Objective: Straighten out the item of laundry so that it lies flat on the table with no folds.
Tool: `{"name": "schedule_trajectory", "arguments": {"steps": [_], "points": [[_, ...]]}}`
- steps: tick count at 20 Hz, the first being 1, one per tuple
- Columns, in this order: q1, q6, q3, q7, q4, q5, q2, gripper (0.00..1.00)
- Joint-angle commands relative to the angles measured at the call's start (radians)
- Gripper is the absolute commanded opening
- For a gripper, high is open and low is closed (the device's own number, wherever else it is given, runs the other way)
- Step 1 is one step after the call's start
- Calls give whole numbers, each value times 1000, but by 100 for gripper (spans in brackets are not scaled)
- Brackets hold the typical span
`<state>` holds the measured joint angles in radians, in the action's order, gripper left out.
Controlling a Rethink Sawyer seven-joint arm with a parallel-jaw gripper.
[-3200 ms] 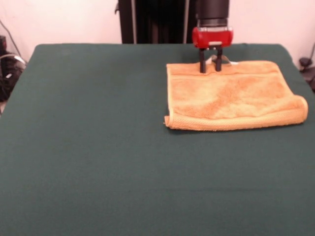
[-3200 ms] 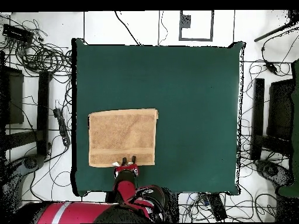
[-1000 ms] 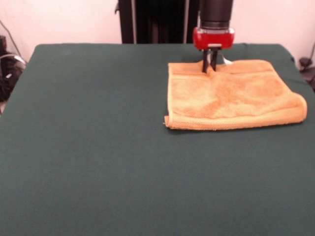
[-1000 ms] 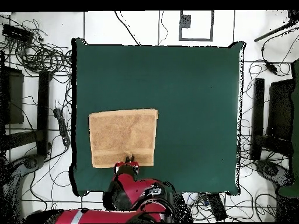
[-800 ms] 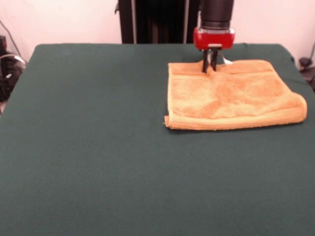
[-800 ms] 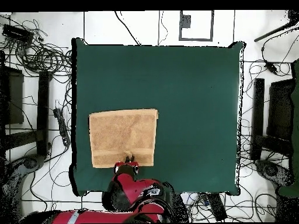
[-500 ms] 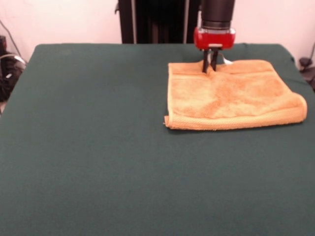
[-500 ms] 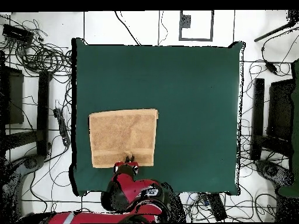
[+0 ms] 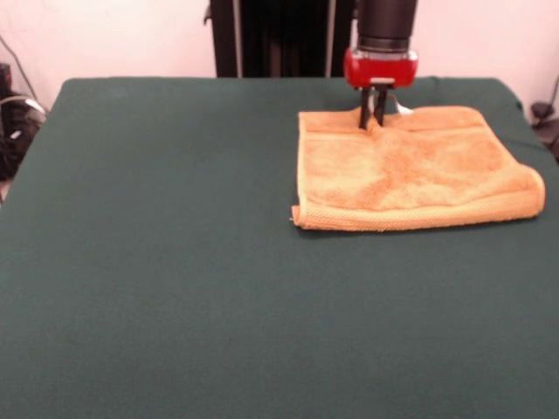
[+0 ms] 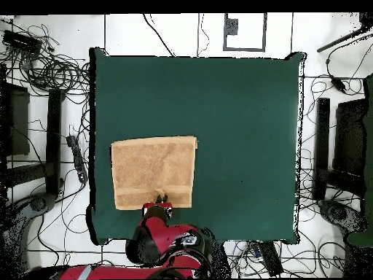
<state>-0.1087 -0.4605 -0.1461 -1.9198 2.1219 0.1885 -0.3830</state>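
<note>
The item of laundry is an orange-tan towel lying at the right of the green table, doubled over with a thick fold along its near edge. My gripper stands upright at the towel's far edge, its fingers drawn close together with a small ridge of towel pinched between them. A white tag peeks out just beside the fingers. In the overhead view the towel lies near the table's lower left, with the gripper at its bottom edge.
Cables and black equipment lie on the floor around the table. The towel's right end sits close to the table's right edge in the front view. Broad green cloth stretches left and toward the camera.
Since 3.2 s ago the fingers have drawn together on the towel's far edge, puckering it slightly. Over the last second nothing has visibly moved.
</note>
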Motion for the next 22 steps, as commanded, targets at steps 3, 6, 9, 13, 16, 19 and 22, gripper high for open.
{"name": "schedule_trajectory", "arguments": {"steps": [3, 6, 9, 13, 16, 19, 22], "points": [[8, 187, 53, -168, -44, -103, 325, 0], [4, 168, 49, -176, -33, -101, 333, 0], [7, 144, 49, -185, -24, -97, 345, 0], [3, 117, 45, -187, -16, -101, 361, 0], [-3, 93, 43, -188, -8, -106, 375, 0], [-1, 73, 44, -185, -1, -111, 387, 0], [-2, 55, 44, -181, 9, -118, 397, 0]]}}
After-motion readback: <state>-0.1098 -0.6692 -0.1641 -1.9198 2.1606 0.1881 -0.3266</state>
